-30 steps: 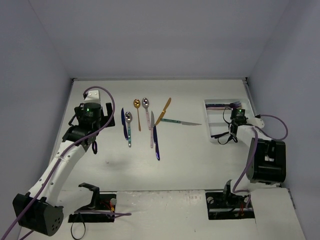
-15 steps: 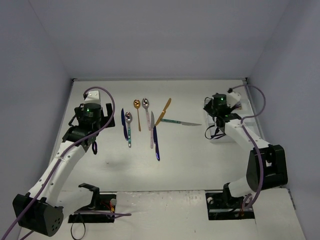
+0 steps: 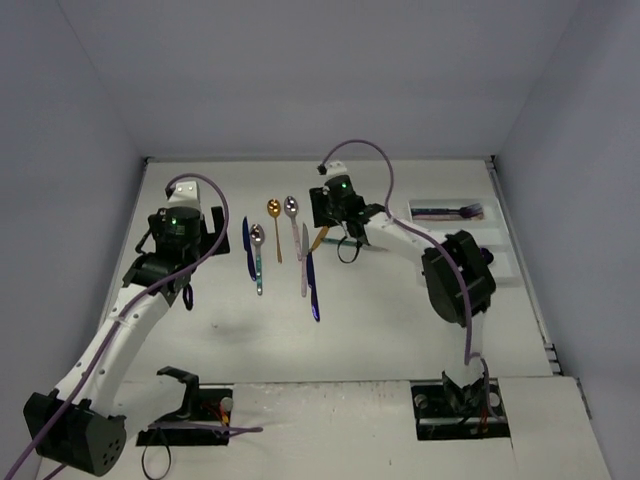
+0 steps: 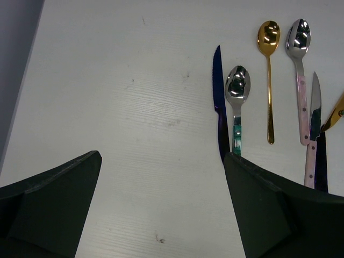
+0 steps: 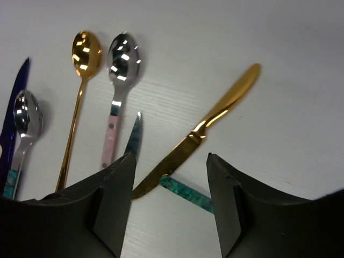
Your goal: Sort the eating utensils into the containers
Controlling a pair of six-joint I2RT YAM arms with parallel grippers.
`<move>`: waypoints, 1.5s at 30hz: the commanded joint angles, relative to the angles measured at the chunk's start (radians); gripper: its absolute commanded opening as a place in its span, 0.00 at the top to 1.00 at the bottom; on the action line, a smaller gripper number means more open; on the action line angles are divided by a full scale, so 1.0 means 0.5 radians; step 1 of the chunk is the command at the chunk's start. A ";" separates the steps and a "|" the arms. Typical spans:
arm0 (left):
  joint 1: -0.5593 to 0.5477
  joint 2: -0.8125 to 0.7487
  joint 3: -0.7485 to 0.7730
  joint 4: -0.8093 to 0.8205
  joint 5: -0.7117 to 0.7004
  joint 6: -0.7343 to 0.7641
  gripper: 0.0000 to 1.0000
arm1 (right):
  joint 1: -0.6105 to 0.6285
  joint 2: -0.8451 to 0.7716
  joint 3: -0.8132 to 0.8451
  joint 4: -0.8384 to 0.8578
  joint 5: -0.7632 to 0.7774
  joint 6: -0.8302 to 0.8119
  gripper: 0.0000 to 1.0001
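Observation:
Several eating utensils lie in a row mid-table: a dark blue knife (image 3: 247, 247), a teal-handled spoon (image 3: 257, 255), a gold spoon (image 3: 275, 222), a pink-handled spoon (image 3: 292, 218), a pink-handled knife (image 3: 304, 262) and a gold knife (image 3: 330, 218). My right gripper (image 5: 169, 177) (image 3: 337, 234) hangs open over the gold knife (image 5: 207, 123), whose blade tip lies between the jaws, beside a teal handle (image 5: 188, 194). Left of the blue knife (image 4: 220, 115), my left gripper (image 4: 162, 161) (image 3: 190, 235) is wide open above bare table. The white tray (image 3: 505, 262) sits at the right with a purple utensil (image 3: 455, 211) in its far compartment.
A dark blue utensil (image 3: 313, 292) lies just in front of the pink-handled knife. The right arm's elbow (image 3: 455, 280) covers part of the tray. Grey walls close the table in at the left, back and right.
The right arm swung from the tray across to the middle of the table, over the gold knife, and its jaws came apart. The left arm stayed still.

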 commanded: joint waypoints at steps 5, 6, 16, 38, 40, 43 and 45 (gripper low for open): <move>0.020 -0.012 0.024 0.083 -0.022 0.033 0.03 | 0.186 0.381 0.440 0.061 -0.210 -0.206 0.55; 0.020 -0.006 0.027 0.081 -0.021 0.031 0.03 | 0.200 0.433 0.469 0.061 -0.210 -0.213 0.55; 0.020 0.006 0.027 0.083 -0.013 0.035 0.03 | 0.260 0.701 0.628 0.062 -0.056 -0.249 0.63; 0.020 -0.009 0.027 0.080 -0.019 0.033 0.03 | 0.182 0.308 0.604 0.076 0.522 0.108 1.00; 0.020 -0.012 0.030 0.076 -0.019 0.030 0.03 | 0.109 0.127 0.418 0.076 0.713 0.280 1.00; 0.020 -0.018 0.030 0.071 -0.020 0.027 0.03 | -0.037 -0.211 0.044 0.076 0.960 0.559 1.00; 0.020 -0.024 0.031 0.073 -0.022 0.026 0.03 | -0.172 -0.412 -0.222 0.073 1.006 0.783 1.00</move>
